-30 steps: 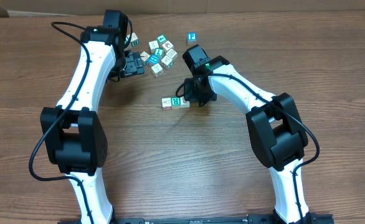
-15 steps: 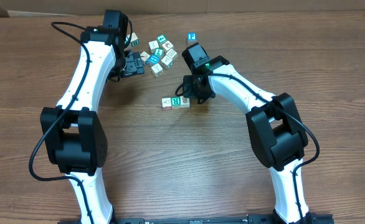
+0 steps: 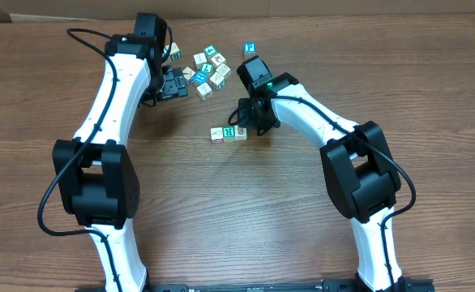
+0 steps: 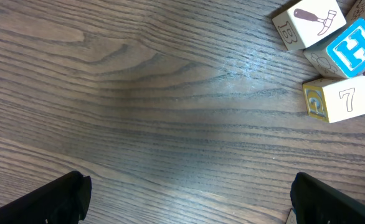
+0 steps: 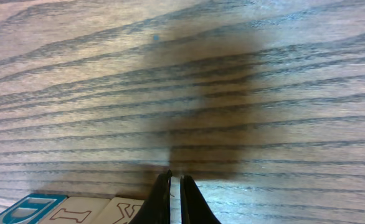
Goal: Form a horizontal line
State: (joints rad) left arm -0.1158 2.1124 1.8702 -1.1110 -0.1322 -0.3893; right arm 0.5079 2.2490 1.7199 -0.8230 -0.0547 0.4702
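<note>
Wood-grain table [image 3: 221, 211], brown, dark streaks. Mid-table: short row of cubes [image 3: 228, 133] flat on the top, edge to edge, red-marked one at left end, green-marked next. Further back: loose cluster of cubes [image 3: 208, 71], white, tan & teal faces, jumbled at odd angles. One teal cube [image 3: 250, 49] sits alone, just right of the cluster.

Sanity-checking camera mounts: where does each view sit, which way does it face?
Overhead: above the table, looking down; both arms, loose blocks, short row.
Left wrist: low, facing tabletop; open fingertips at the corners, "7" block.
Right wrist: low, facing tabletop; shut right gripper, row tops at its edge.
Shared: overhead and left wrist see the loose blocks.
</note>
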